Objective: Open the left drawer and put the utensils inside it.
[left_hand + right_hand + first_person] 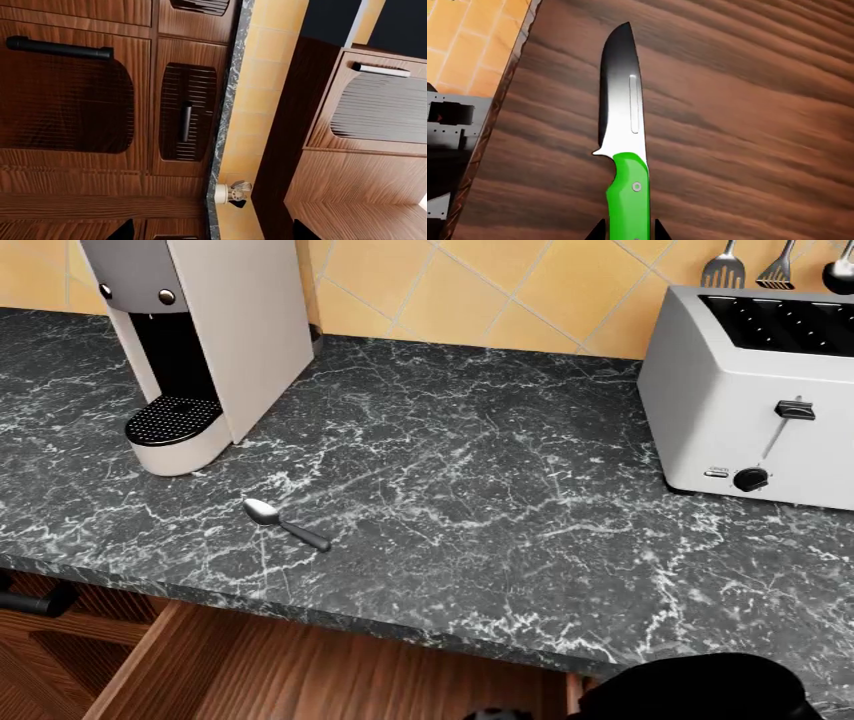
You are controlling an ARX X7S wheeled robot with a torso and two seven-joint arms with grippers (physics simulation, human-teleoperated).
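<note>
- The knife (625, 145), green handle and dark pointed blade, shows only in the right wrist view, lying over the plank floor of the open drawer (334, 670).
- The right gripper (627, 231) has two dark finger tips, one on each side of the green handle at the frame's edge; the jaws look clamped on the handle, though the contact itself is cut off by the edge.
- I cannot tell whether the knife rests on the wood or hangs just above it.
- In the head view the drawer is pulled out below the worktop's (507, 490) front edge, its wooden inside showing from about 6 to 7 o'clock.
- The spoon (284, 523) lies flat on the worktop at about 8 o'clock from the view's centre, bowl toward the coffee machine (200, 340), handle pointing to 4 o'clock. It is near the machine's base but apart from it.
- A toaster (747, 390) stands at 2 o'clock, well apart from the spoon.
- The left wrist view shows cabinet doors (73, 100) with dark bar handles and a tiled wall (257, 100). Only two dark tips of the left gripper (210, 231) show at the frame's edge, well apart, with nothing between them.
</note>
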